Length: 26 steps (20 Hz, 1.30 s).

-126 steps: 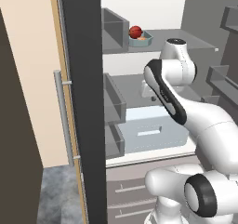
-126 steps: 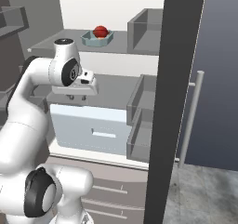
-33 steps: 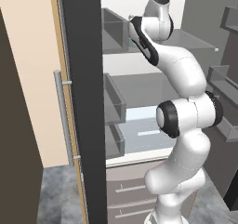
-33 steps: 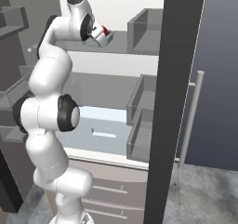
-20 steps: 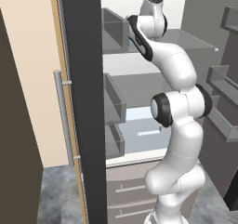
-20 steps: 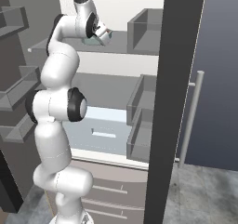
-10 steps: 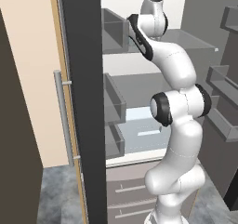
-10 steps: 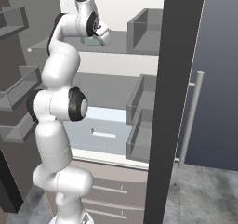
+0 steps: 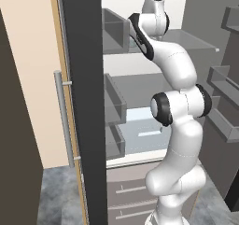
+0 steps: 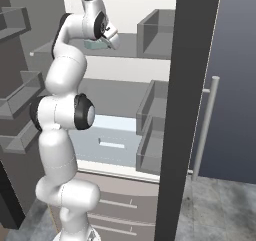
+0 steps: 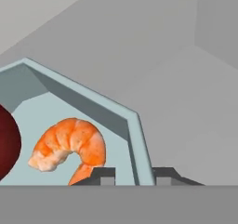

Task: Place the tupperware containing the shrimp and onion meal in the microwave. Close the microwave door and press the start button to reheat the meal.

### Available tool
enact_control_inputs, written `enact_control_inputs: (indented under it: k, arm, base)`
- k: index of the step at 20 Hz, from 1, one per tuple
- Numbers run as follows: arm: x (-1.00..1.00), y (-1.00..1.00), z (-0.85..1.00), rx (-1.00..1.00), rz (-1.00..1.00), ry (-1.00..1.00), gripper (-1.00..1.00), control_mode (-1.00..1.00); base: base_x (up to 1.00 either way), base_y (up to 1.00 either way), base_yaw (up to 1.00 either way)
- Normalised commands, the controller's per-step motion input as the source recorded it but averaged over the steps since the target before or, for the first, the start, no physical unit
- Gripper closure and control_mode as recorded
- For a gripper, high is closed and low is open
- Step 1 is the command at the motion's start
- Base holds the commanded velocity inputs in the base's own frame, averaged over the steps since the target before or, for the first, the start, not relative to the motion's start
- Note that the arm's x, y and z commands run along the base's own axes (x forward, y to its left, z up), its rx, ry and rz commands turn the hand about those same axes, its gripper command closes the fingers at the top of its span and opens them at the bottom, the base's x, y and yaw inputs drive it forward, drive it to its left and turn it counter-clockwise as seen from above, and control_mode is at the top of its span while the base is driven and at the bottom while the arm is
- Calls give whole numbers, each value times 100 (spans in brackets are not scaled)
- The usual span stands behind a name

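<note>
The pale blue-grey tupperware rests on the fridge's upper shelf and holds an orange shrimp. The dark red onion shows at the left edge. My gripper is at the tray's near right wall, one fingertip inside and the other outside. The jaws stand narrow on that wall, so it looks gripped. In the right base view the arm reaches up to the shelf, the hand covering most of the tupperware. The microwave and its door are out of view.
The fridge stands open, with its dark door edge close on the left and a bar handle. Grey door bins hang beside the upper shelf. A pale drawer lies below and door shelves stand left.
Since 6.3 s ago the arm has unfolded from drawer height up to the upper shelf and reached the tupperware. Over the last second nothing has visibly moved.
</note>
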Motion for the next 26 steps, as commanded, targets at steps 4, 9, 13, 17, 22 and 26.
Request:
enact_control_inputs:
  k: [4,9,13,17,22,26]
  arm:
    - [-12,-7,-3,0,-5,-5,100,-100]
    - [-28,-18,-8,0,-5,-19,100,-100]
    - [-41,-25,-11,0,-5,-31,100,-100]
    - [-70,-23,0,-1,-1,-26,100,-100]
    - [-99,-9,8,-3,0,-16,100,-100]
    - [-100,-13,27,0,0,-2,100,-100]
  base:
    - [0,0,0]
    - [0,0,0]
    - [0,0,0]
    - [0,0,0]
    - [0,0,0]
    - [0,0,0]
